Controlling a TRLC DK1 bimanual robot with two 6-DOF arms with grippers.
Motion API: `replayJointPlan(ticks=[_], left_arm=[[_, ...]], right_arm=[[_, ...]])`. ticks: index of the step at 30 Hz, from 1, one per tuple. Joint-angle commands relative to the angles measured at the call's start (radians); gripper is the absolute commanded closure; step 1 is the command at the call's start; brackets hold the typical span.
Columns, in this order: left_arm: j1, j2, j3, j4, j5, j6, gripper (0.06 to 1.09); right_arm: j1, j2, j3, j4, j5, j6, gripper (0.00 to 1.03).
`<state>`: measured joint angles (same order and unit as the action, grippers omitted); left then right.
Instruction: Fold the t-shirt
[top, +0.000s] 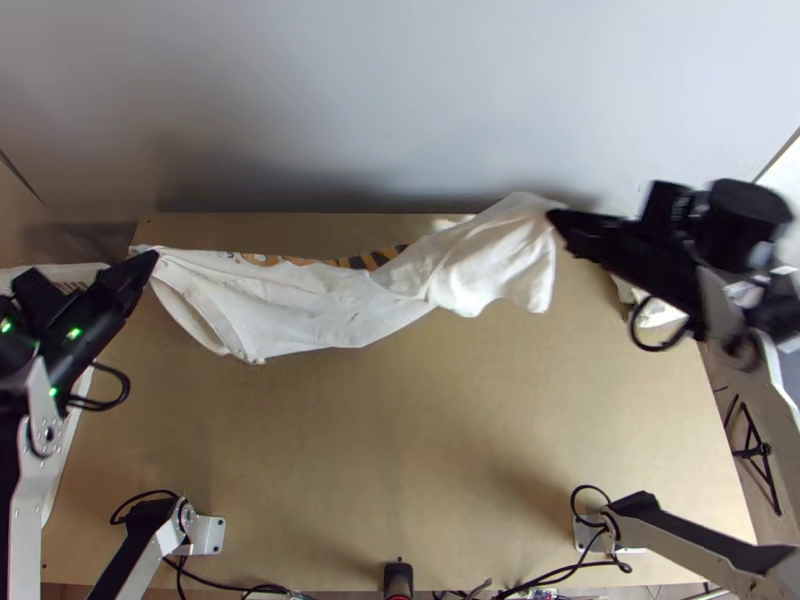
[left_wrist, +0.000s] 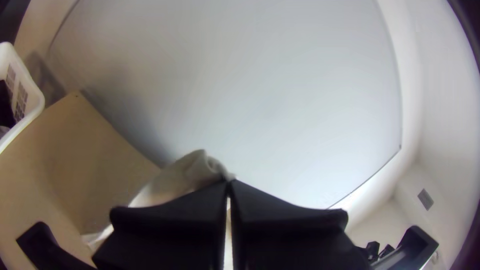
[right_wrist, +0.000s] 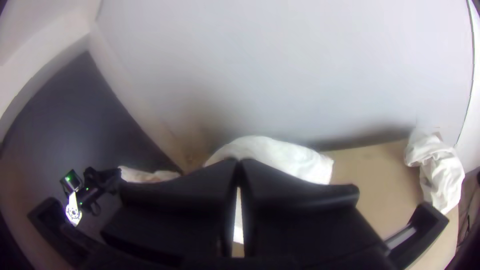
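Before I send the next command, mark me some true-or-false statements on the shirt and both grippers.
1. The left gripper is shut on the t-shirt. True.
2. The right gripper hangs open, away from the t-shirt. False: it is shut on the t-shirt.
3. The t-shirt spans between the two grippers. True.
4. The t-shirt is folded into a neat square. False: it hangs in loose, uneven folds.
5. Another white cloth lies toward the table's right side. True.

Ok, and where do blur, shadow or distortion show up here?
Top view: right gripper smeared, left gripper crisper, soft shadow on the wall behind the shirt; left wrist view: shirt blurred, wall edges bowed, corners dark; right wrist view: dark shadow low on the wall.
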<state>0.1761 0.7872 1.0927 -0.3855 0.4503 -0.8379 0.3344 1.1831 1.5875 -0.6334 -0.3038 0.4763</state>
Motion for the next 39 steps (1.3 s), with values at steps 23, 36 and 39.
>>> replayJointPlan(ticks=[23,36,39], left_arm=[[0.189,-0.439,0.259,-0.082,0.145,-0.164,1.05],[0.281,-0.473,-0.051,-0.039,0.168,-0.121,1.05],[0.306,-0.460,-0.205,0.028,0.154,-0.101,1.05]], right_arm=[[-0.167,-0.227,0.618,-0.120,-0.026,0.018,1.00],[-0.153,-0.194,0.368,-0.164,-0.026,-0.151,1.00],[-0.147,-0.206,0.149,-0.055,-0.027,-0.163,1.00]])
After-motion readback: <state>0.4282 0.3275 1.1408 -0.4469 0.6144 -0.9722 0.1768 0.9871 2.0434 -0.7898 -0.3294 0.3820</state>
